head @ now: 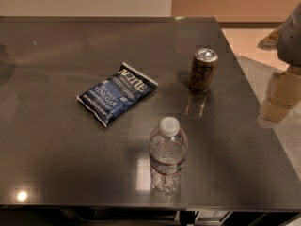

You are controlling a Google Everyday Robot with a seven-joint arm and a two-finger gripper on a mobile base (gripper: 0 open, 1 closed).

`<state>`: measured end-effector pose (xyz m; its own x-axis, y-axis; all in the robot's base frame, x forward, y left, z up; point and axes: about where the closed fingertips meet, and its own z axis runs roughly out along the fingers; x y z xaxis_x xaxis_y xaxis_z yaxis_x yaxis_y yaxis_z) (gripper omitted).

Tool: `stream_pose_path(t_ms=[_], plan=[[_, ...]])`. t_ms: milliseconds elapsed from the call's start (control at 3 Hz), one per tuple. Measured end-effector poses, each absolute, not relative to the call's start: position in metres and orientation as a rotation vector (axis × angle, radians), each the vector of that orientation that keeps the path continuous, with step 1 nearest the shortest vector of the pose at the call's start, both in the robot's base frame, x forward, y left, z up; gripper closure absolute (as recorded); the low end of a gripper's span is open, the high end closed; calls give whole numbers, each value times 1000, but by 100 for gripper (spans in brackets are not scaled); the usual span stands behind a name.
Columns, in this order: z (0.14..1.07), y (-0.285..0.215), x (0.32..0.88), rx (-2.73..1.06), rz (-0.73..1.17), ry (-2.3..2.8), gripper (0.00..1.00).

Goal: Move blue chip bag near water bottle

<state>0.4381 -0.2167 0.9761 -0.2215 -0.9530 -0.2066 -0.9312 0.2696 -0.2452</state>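
Status: dark glossy table (56,164) fills most of the view, three items on it

- blue chip bag (116,99): lies flat around mid-table, slightly left of centre. Sits on a slant, the white-lettered end pointing far-right and the other end near-left. Nothing touches it
- water bottle (167,155): upright, white cap on, close to the near edge and a bit right of centre. The bag is to its far-left, near it but with a clear strip of table between them, no contact
- tan-and-black can (203,70): upright, to the right of the bag and farther back than the bottle. Its reflection shows on the tabletop just in front of it. Apart from both bag and bottle

gripper (278,95): at the right edge of the view, past the table's right side and over the floor, below a grey arm section (291,32). Well apart from bag, bottle and can, holding nothing that I can see. Wide open

Small light glint (21,195) on the near-left corner of the table
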Motion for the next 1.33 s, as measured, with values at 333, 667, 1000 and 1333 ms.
stream_pose_path(t_ms=[333, 667, 1000, 1333], plan=[[976, -217, 438, -1725, -98, 2232, 0], [979, -204, 453, -1752, -64, 2173, 0], [978, -180, 485, -1800, -31, 2086, 0], [973, -151, 519, -1864, 9, 2004, 0]])
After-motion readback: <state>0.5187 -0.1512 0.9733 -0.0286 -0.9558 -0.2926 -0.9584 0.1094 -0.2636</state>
